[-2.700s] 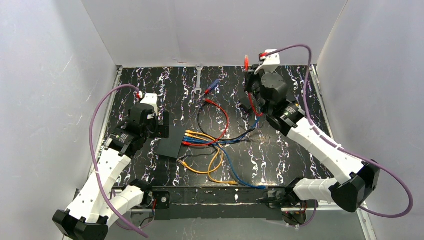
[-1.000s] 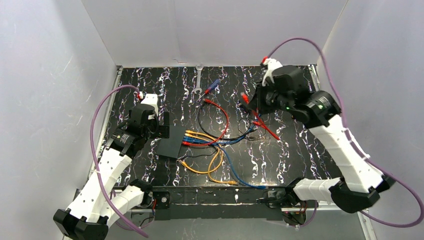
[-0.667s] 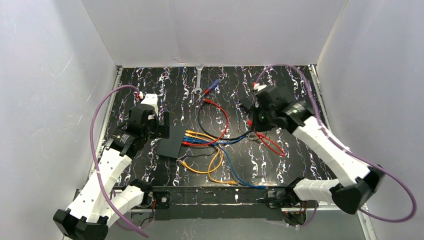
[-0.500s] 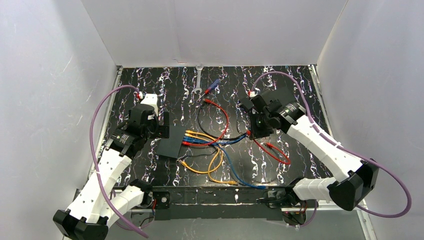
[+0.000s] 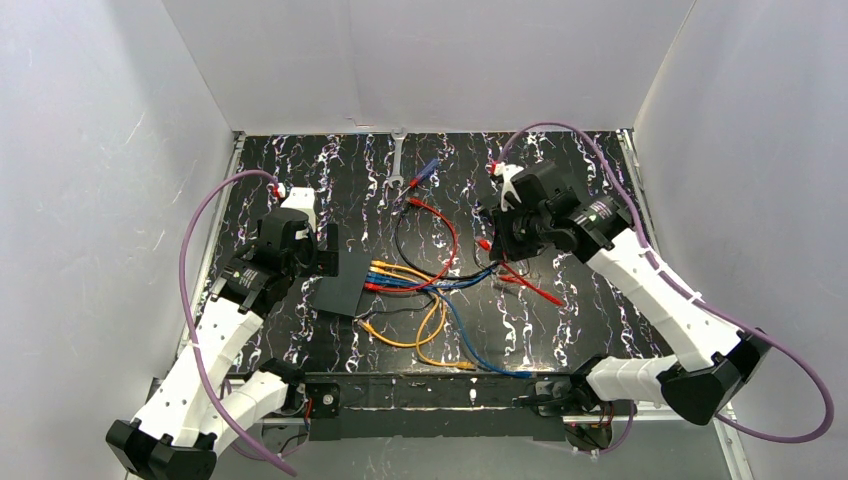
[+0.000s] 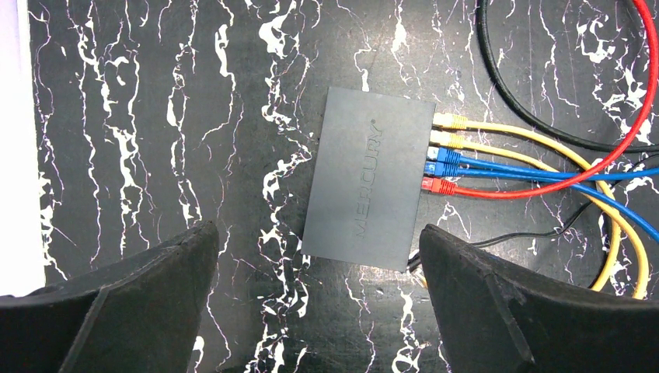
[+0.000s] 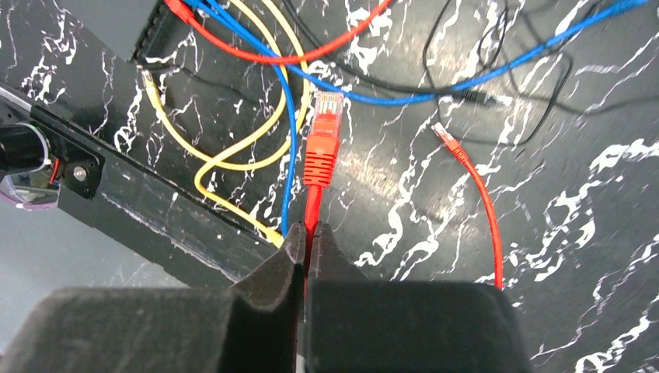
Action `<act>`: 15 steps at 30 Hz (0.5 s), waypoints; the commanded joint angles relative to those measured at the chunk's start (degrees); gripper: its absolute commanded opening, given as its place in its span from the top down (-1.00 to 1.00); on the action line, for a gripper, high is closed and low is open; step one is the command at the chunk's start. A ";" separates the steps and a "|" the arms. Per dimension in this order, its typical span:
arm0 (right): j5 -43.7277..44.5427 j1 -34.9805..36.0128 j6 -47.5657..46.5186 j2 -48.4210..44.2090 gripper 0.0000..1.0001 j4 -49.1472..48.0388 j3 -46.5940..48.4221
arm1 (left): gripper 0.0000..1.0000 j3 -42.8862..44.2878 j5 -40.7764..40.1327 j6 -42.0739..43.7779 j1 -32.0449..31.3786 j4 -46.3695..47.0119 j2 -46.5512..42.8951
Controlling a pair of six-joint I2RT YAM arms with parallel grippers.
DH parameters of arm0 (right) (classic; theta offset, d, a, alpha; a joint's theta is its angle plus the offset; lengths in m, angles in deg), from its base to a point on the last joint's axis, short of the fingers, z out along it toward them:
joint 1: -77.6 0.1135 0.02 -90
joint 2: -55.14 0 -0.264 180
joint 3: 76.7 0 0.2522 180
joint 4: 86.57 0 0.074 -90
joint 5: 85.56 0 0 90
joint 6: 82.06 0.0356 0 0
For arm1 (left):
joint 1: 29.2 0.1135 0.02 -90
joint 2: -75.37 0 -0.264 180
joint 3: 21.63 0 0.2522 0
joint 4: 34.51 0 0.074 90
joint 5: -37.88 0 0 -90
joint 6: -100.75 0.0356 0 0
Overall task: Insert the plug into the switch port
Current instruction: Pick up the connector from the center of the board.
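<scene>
Shifted slightly toward far wall within the last half second: right gripper [image 7: 305, 233], clamped tight on red cable [image 7: 312, 203] just behind its plug [image 7: 322, 140]. Left gripper [image 6: 316, 233] spread wide, holding nothing, above switch [image 6: 367, 189]. Switch flat on black white-veined tabletop [image 5: 600, 170], left of centre, five network cables [image 6: 497, 155] already seated. White walls [image 5: 450, 60] around three sides.

The one legible marking is the brand name MERCURY, set in plain capitals, black on black, on the top face of the switch [image 6: 342, 194], where it runs lengthwise along the middle and reads sideways, from bottom to top, in the left wrist view.
</scene>
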 commanded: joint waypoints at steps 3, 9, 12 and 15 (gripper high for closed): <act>1.99 -0.04 -8.33 2.65 0.97 0.02 10.64 | -0.99 -0.68 -1.00 0.08 0.04 -0.02 -0.40; 7.82 -0.05 -13.41 8.87 0.97 6.63 25.16 | -0.99 -0.68 -0.92 0.05 0.04 0.02 -0.58; 7.53 0.00 -15.08 11.40 0.97 6.67 29.40 | -0.99 -0.68 -0.89 0.02 0.12 -0.03 -0.58; 4.29 0.00 -15.89 11.13 0.97 0.86 27.64 | -0.99 -0.68 -0.83 0.02 0.17 0.04 -0.56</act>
